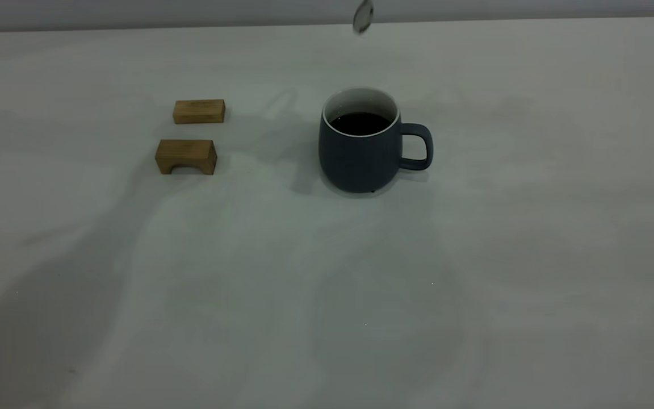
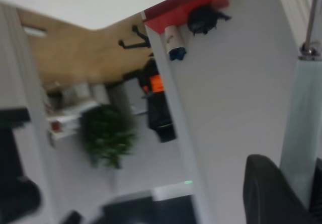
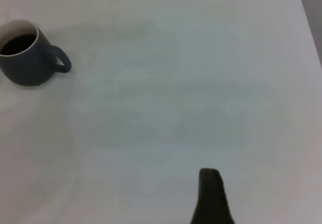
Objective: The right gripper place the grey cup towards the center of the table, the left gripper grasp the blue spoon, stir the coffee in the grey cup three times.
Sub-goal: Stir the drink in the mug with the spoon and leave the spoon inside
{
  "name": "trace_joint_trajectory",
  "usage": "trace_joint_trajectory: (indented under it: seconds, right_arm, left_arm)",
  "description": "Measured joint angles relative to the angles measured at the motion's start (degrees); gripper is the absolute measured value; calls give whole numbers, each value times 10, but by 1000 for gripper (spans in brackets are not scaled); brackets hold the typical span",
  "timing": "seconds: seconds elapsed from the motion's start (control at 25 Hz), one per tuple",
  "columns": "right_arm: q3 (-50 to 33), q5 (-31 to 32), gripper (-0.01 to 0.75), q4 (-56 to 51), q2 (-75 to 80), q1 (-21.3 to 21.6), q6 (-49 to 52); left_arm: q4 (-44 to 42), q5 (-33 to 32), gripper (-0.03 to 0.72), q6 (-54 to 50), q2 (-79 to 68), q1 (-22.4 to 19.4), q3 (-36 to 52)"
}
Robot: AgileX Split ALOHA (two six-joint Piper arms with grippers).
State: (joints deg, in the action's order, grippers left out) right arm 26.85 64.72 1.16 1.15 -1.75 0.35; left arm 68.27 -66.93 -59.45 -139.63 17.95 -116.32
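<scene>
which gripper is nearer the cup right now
Left, judging by the spoon it holds, which hangs directly above the cup. The left gripper grips the handle. The right gripper sits well off to the cup's handle side.

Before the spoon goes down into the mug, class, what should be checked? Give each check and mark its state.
1. Grey cup stands upright near the middle of the table: ok.
2. Coffee is in the cup, below the rim: ok.
3. Blue spoon is held in the left gripper: ok.
4. Spoon bowl hangs above the cup, not yet in it: ok.
5. Right gripper is away from the cup: ok.
6. Two wooden blocks lie to the side, apart from the cup: ok.
</scene>
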Motion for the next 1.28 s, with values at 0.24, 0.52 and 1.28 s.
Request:
trace_joint_trajectory:
  seconds: [0.24,0.52,1.28]
  right_arm:
    - [0,0,591,0,0,0,0]
    - [0,0,591,0,0,0,0]
    - [0,0,591,0,0,0,0]
  left_arm:
    - [7,0,160,-116,-12,0,0]
    - [9,0,160,-124,-50,-1,0]
    - [38,0,160,102,-124,-1,0]
